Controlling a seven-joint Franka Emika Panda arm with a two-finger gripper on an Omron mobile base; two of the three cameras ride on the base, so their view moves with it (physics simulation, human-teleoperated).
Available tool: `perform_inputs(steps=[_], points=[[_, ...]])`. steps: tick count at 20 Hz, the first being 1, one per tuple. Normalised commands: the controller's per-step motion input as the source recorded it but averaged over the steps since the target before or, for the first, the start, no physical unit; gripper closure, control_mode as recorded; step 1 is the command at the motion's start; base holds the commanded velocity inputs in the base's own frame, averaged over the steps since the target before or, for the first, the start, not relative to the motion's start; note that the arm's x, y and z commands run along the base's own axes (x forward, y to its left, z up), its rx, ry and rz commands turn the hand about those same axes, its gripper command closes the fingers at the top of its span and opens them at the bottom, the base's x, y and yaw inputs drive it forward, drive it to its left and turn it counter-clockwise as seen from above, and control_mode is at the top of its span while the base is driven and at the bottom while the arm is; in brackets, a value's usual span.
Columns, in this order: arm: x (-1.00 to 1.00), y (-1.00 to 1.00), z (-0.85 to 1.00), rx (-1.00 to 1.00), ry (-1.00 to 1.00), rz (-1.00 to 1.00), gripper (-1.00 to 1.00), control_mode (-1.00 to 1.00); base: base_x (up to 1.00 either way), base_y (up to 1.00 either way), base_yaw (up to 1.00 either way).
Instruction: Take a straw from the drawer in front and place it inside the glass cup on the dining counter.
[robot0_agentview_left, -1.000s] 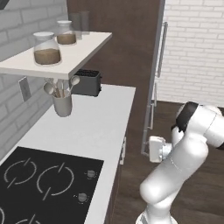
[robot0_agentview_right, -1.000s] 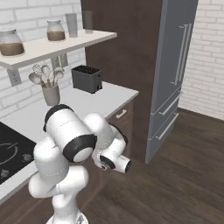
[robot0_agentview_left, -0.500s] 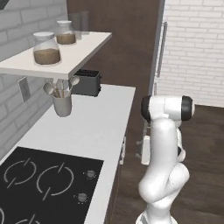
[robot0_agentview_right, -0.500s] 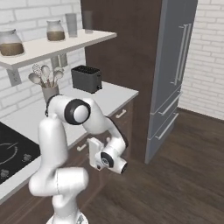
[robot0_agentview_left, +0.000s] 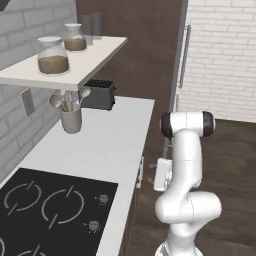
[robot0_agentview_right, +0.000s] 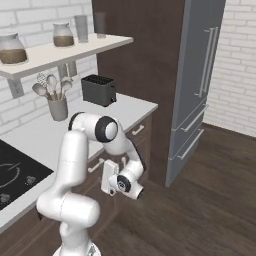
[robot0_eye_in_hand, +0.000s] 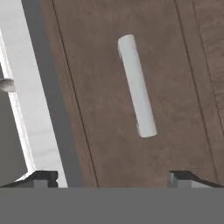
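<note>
Drawer (robot0_eye_in_hand: 131, 87) front with its pale handle (robot0_eye_in_hand: 137, 86) fills your hand camera; your gripper (robot0_eye_in_hand: 111, 179) faces it, jaws wide apart, holding nothing.

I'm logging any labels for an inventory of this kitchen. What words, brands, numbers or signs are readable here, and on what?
None can be read.
The jars on the shelf, the toaster, the fridge and the drawer front with its handle carry no lettering.
The hob shows only ring markings and plain knobs.
</note>
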Motion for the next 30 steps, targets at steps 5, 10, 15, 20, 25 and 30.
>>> perform_inputs(steps=[5, 10, 15, 20, 25, 30], points=[[0.59, 0.29, 0.0, -0.01, 0.08, -0.03, -1.0, -1.0, 0.0, 0.0, 0.0], [0.55, 0.25, -0.06, -0.03, 0.12, -0.01, -1.0, -1.0, 0.0, 0.0, 0.0], [0.25, 0.15, -0.28, -0.06, 0.07, 0.0, -1.0, -1.0, 0.0, 0.0, 0.0], [0.01, 0.1, -0.32, -0.05, 0.03, 0.0, -1.0, -1.0, 0.0, 0.0, 0.0], [0.02, 0.03, -0.33, -0.03, 0.0, 0.0, -1.0, -1.0, 0.0, 0.0, 0.0], [0.16, 0.03, -0.19, -0.01, 0.0, 0.0, -1.0, -1.0, 0.0, 0.0, 0.0]])
